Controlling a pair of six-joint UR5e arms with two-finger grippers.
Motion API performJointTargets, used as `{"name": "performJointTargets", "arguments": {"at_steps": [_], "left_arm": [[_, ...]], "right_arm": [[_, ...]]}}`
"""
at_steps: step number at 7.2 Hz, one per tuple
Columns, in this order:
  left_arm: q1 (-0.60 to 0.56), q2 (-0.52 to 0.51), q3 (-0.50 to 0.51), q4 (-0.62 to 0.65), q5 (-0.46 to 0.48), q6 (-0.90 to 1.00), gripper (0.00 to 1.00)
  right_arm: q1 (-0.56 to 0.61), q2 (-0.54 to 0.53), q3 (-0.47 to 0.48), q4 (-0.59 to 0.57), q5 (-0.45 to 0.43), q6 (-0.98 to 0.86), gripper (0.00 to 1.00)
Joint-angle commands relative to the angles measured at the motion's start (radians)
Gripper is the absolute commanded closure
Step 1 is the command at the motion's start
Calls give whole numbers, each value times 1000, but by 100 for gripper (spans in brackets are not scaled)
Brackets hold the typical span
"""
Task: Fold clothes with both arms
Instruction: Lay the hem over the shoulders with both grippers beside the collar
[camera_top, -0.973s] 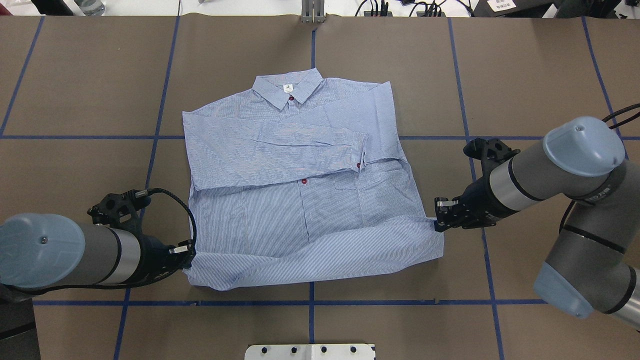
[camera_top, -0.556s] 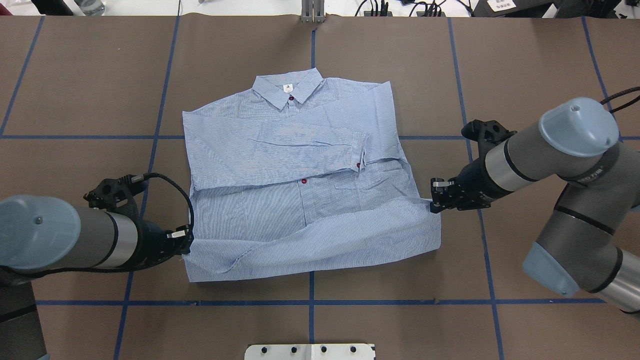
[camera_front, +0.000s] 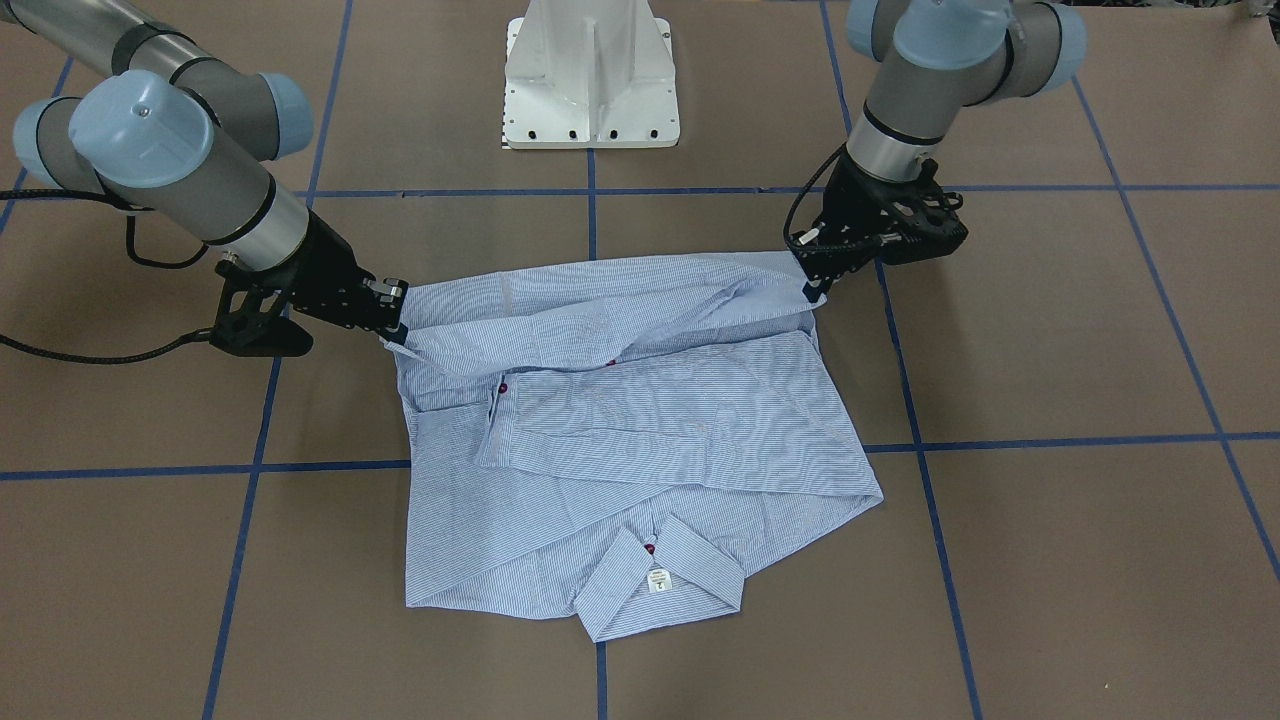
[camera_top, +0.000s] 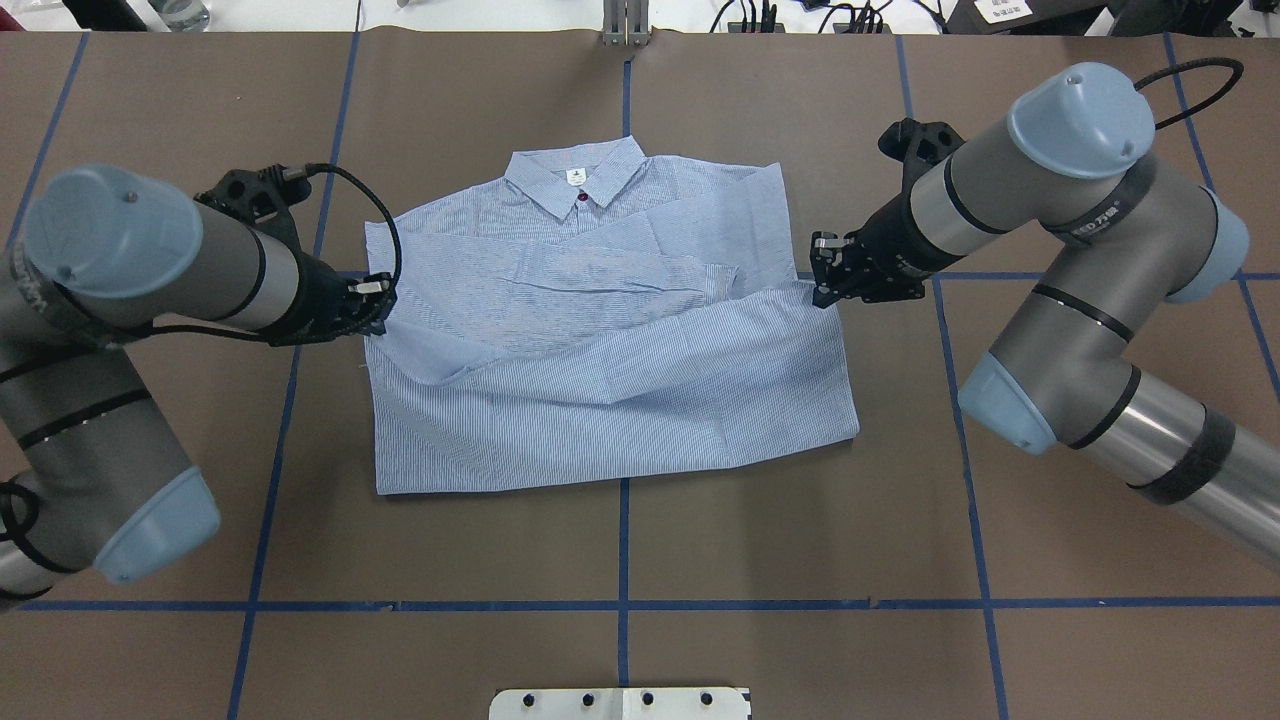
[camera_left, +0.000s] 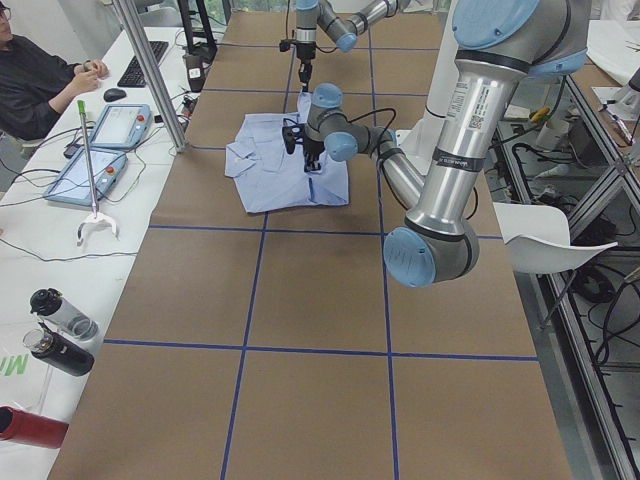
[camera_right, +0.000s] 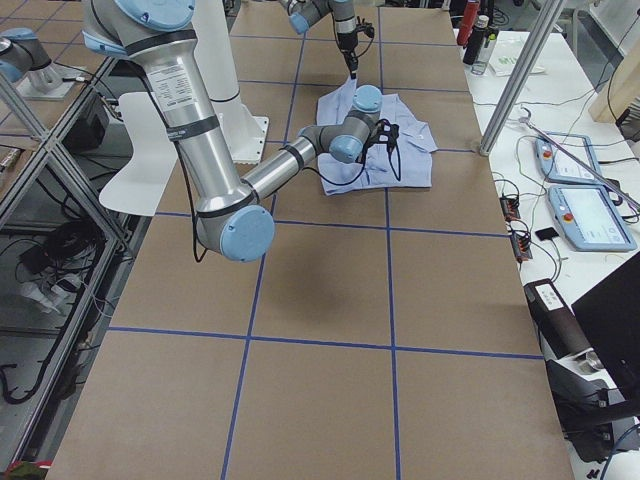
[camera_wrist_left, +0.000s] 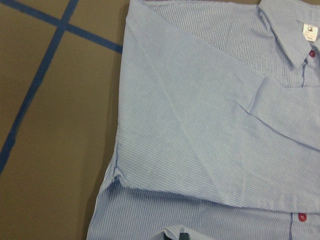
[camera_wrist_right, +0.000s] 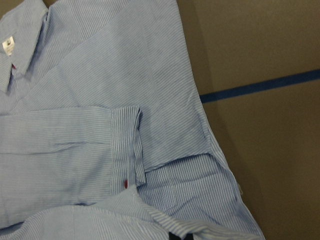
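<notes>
Near edge of the shirt (camera_top: 620, 420) now carried halfway up the garment, which lies centred on the worktop (camera_top: 900, 500), bare surface all round. The left fingers (camera_top: 372, 322) and right fingers (camera_top: 825, 288) appear clamped on its corners.

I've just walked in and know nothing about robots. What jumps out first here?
A light blue shirt lies in the middle of the brown table, with its collar away from the robot. The left gripper and right gripper each pinch a hem corner, holding the bottom edge raised and doubled over toward the sleeves.
</notes>
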Motion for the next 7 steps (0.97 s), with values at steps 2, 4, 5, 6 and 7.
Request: {"name": "performJointTargets", "arguments": {"at_steps": [2,4,5,6,7], "left_arm": [[-123,-93,127,-16,-60,124,100],[-129,-109,131,-17,-77,124,100],[-131,-110,130,-13,-84,125,100],[-154,-109,119,-10,-160,131,100],[-184,-104,112,-4,-182,133,100]], "right_arm": [[82,107,-120,0,-3,-22,100],[111,120,-129,0,-3,-34,100],[122,155,-163,0,-1,-35,100],[123,181,-187,0,-1,-35,100],[130,192,-191,0,-1,-35,100]]}}
